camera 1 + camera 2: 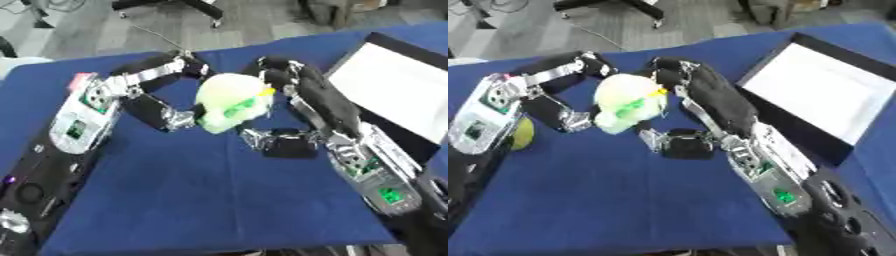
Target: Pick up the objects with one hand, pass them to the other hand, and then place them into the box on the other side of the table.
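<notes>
Both hands meet over the middle of the blue cloth table (219, 200), and between them sits a soft, pale yellow-white round toy with green patches (229, 102). Robot's left hand (166, 85), at the toy's 9 o'clock, curls its fingers round it, and the right hand (293, 92), at the toy's 3 o'clock, curls round its other side. At 2 o'clock from the toy lies a flat black box with a white inside (820, 90), and a small yellow-green ball (522, 134) peeks out at 8 o'clock.

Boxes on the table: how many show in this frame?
1. The box, black-rimmed with a white inside, lies on the blue table at the robot's right, beside the right hand. Others may lie outside the views.
</notes>
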`<state>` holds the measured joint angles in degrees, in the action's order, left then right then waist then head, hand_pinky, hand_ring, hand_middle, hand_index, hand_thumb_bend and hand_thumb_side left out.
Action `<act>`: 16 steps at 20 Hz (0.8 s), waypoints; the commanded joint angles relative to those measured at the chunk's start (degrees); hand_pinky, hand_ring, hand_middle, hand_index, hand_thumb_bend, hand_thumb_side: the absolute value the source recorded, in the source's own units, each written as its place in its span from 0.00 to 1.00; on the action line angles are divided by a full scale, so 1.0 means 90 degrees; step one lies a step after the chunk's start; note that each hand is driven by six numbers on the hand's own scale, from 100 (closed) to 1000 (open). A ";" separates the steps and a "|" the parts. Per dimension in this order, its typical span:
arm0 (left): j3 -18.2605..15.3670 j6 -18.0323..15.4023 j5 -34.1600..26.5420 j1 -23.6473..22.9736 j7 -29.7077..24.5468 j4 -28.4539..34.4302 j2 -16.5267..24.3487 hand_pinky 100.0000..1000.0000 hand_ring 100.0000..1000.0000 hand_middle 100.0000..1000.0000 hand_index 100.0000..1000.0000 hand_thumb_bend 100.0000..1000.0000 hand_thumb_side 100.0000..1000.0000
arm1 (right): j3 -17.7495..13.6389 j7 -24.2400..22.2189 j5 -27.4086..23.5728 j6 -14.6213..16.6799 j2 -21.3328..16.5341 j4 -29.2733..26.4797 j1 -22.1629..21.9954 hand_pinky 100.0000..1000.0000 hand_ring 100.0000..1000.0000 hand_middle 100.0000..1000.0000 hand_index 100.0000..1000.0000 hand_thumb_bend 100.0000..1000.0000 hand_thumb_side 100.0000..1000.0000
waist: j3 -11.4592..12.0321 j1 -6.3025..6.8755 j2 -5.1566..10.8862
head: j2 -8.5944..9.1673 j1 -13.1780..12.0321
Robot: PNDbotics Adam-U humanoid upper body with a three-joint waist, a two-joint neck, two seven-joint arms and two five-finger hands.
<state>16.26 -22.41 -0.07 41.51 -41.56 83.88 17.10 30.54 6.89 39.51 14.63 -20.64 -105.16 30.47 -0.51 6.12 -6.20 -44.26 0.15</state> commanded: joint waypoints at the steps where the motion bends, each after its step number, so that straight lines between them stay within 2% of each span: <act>1: -0.0207 -0.0532 -0.0058 0.0188 -0.0531 0.0044 0.0129 0.62 0.43 0.47 0.63 0.00 0.44 | -0.0034 -0.0028 -0.0056 0.0058 -0.0005 -0.0079 0.0095 0.66 0.66 0.55 0.21 0.00 0.20 | -0.0003 -0.0023 0.0062 | 0.0016 0.0000; 16: -0.0435 -0.0498 -0.0171 0.0159 -0.0649 -0.0038 0.0217 0.64 0.45 0.50 0.65 0.00 0.50 | -0.0089 0.0135 -0.0104 0.0041 0.0044 0.0037 0.0063 0.65 0.67 0.56 0.23 0.00 0.23 | -0.0012 -0.0028 0.0056 | 0.0016 0.0021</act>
<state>13.42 -21.85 -1.07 41.93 -42.12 83.17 17.28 30.07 7.78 38.95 14.90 -20.34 -104.44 30.41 -0.63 6.12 -6.21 -44.26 0.17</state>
